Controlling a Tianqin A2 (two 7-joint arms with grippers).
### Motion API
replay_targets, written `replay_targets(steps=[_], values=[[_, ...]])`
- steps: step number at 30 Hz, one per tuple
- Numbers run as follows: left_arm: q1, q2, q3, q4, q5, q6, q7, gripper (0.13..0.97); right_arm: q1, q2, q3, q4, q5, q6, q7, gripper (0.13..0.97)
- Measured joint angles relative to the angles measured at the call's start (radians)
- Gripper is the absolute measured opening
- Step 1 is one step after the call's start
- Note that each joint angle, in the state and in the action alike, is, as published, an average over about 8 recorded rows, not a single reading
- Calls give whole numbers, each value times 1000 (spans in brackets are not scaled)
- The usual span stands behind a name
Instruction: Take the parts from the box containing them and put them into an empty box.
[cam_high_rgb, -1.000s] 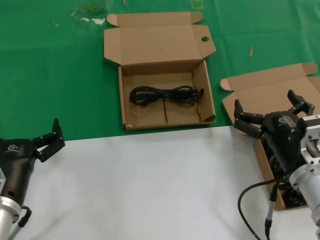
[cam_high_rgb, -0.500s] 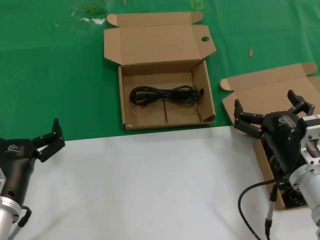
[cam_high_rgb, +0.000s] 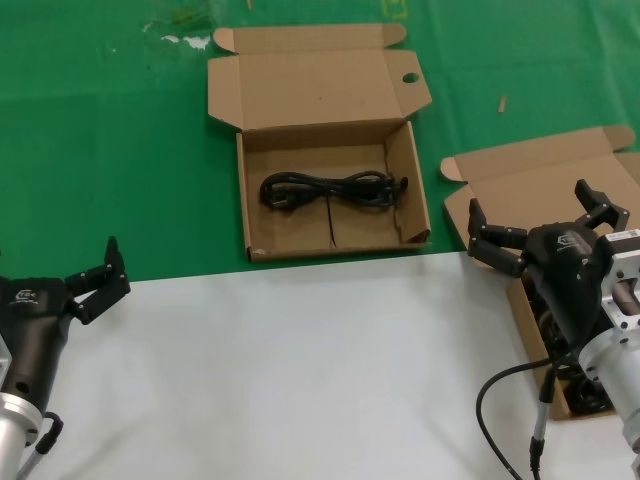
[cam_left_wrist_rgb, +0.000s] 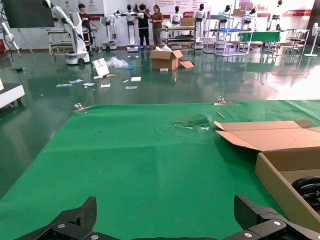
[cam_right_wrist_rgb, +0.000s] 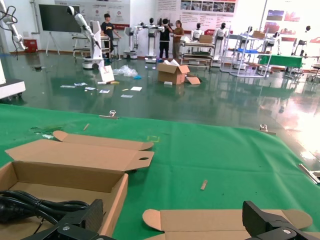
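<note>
The right end effector (cam_high_rgb: 545, 232), spread wide and empty, hangs above the source box (cam_high_rgb: 480, 205). One cable (cam_high_rgb: 330, 190) lies in the holed box (cam_high_rgb: 330, 195) beyond it; remaining cables (cam_high_rgb: 590, 395) seem mostly hidden. A centred descent over one bundle is advised. The left end effector (cam_high_rgb: 98, 280), open and empty, is parked well left of it.

I am viewing two boxes of matt brown corrugated cardboard: the holed-lid box (cam_high_rgb: 330, 160) and the plain-lid box (cam_high_rgb: 540, 190). The cable (cam_high_rgb: 330, 190) is showing a smooth black rubbery sheath. The counter (cam_high_rgb: 300, 370) is presenting a smooth white sheet beside matt green cloth (cam_high_rgb: 100, 150). My left gripper (cam_high_rgb: 92, 282) and right gripper (cam_high_rgb: 540, 232) are showing matt black plastic jaws.
</note>
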Motion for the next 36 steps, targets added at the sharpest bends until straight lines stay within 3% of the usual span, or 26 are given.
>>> replay_targets(steps=[36], values=[[0, 0, 0, 0, 0, 0, 0, 966, 0, 0, 0, 0, 0, 0, 0, 966]])
